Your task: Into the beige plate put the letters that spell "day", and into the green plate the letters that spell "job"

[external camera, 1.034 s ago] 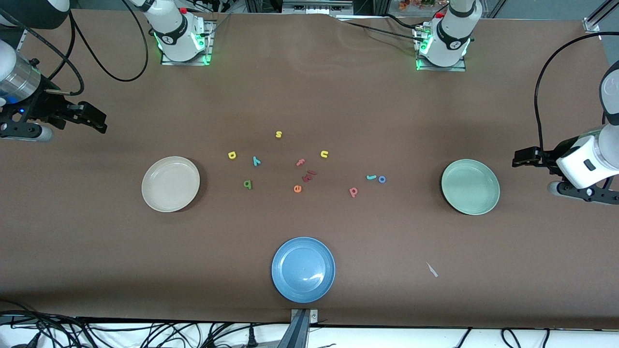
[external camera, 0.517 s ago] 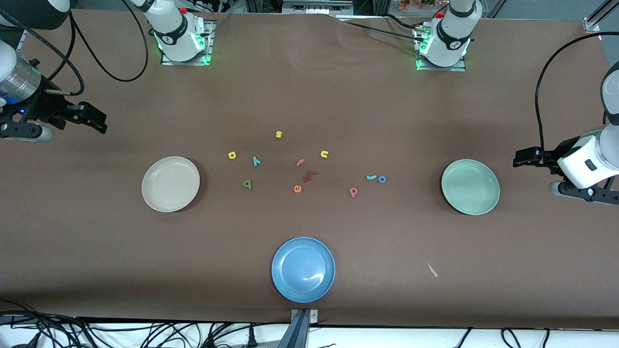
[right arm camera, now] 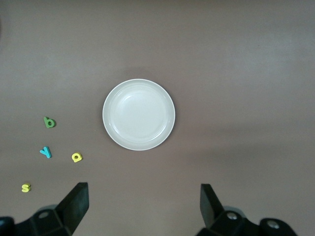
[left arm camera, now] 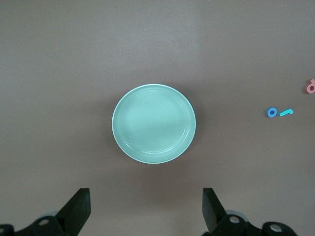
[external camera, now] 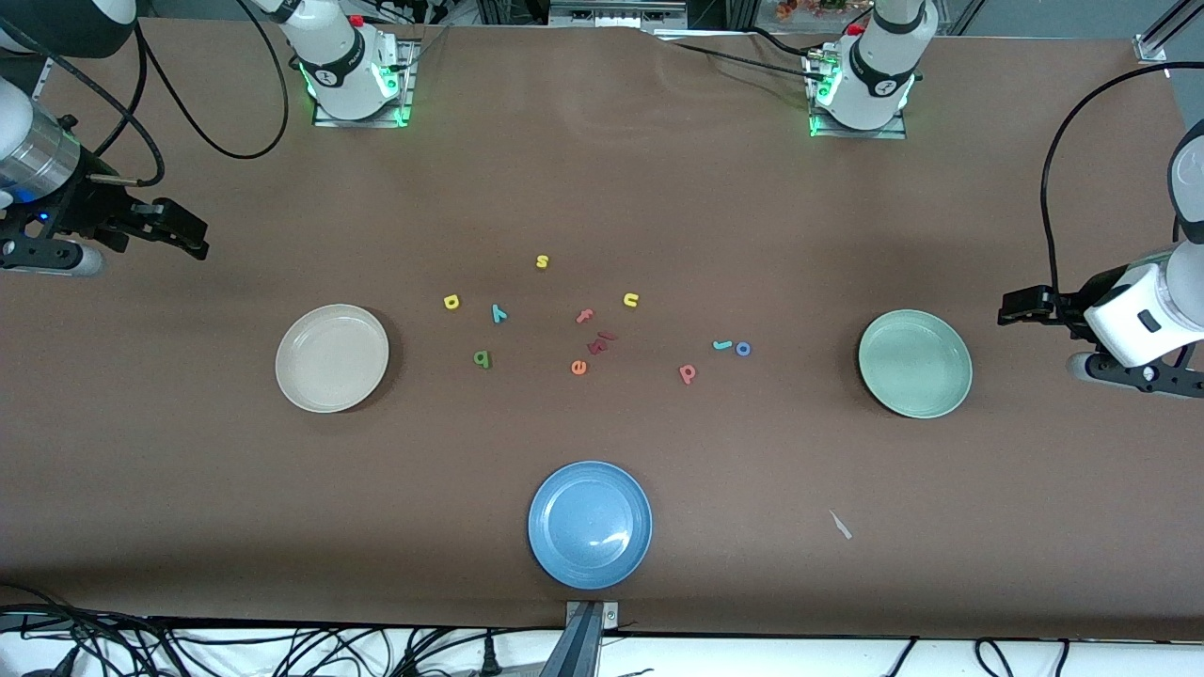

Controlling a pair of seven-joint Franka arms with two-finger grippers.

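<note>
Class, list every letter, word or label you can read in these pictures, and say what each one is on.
No printed words or labels can be read.
"s": yellow foam letter.
"u": yellow foam letter.
"e": orange foam letter.
"o": blue foam ring.
The rest lie turned; the dark red pieces are unclear.

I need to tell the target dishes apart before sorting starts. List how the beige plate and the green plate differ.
Colour: the beige plate is cream, the green plate pale mint.
Place: the beige plate lies toward the right arm's end of the table, the green plate toward the left arm's end.
Neighbours: the beige plate's closest letter is the yellow a; the green plate's is the blue o.
Both are round, shallow, similar in size and hold nothing.
</note>
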